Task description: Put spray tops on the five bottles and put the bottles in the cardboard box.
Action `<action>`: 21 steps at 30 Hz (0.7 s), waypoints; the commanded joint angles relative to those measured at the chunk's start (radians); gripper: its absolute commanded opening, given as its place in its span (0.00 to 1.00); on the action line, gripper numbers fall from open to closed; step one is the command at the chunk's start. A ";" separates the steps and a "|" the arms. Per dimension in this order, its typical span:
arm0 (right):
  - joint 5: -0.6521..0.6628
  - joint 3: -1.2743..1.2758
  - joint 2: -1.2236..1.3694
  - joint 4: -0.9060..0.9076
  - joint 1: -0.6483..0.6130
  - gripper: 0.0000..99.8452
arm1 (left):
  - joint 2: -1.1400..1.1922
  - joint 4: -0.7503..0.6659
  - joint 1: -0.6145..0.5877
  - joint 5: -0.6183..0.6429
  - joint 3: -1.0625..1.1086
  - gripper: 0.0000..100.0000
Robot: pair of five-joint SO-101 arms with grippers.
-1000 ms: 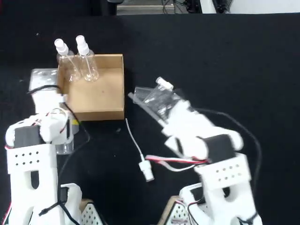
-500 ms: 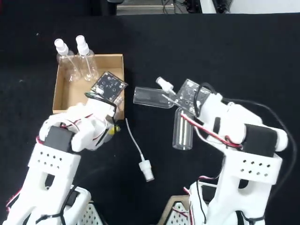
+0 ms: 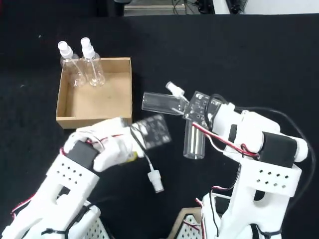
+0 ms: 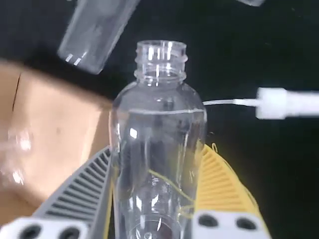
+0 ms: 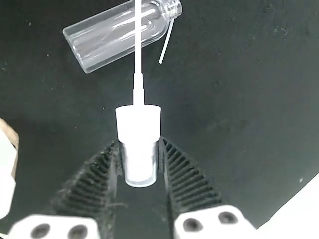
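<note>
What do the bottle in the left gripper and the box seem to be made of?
The bottle: clear glossy plastic, most likely; the background shows through it and it catches glints. The box: matte brown cardboard, judging by its flat tan walls.

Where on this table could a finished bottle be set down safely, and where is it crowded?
Free: the cardboard box floor, in front and right of its two capped bottles; the far right of the black table. Crowded: the middle, with two lying bottles, a loose spray top and both arms.
</note>
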 commanded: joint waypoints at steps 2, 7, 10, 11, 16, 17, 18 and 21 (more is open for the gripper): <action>0.089 -0.041 0.010 0.029 0.005 0.01 | -0.014 -0.066 0.050 -0.087 -0.028 0.03; 0.140 -0.042 0.008 0.032 0.005 0.01 | -0.011 -0.157 -0.019 -0.087 0.021 0.03; 0.152 -0.047 0.001 0.032 0.003 0.01 | -0.011 -0.210 -0.048 -0.087 0.056 0.03; 0.166 -0.042 -0.012 0.032 -0.003 0.01 | -0.011 -0.226 -0.048 -0.087 0.071 0.03; 0.169 -0.039 -0.130 0.034 -0.046 0.01 | -0.011 -0.276 -0.058 -0.081 0.117 0.03; 0.167 -0.027 -0.148 0.034 -0.055 0.01 | -0.011 -0.275 -0.050 -0.081 0.120 0.03; 0.160 -0.002 -0.157 0.034 -0.063 0.01 | -0.011 -0.273 -0.045 -0.080 0.119 0.03; 0.146 0.076 -0.159 0.034 -0.078 0.01 | -0.011 -0.278 -0.033 -0.080 0.114 0.03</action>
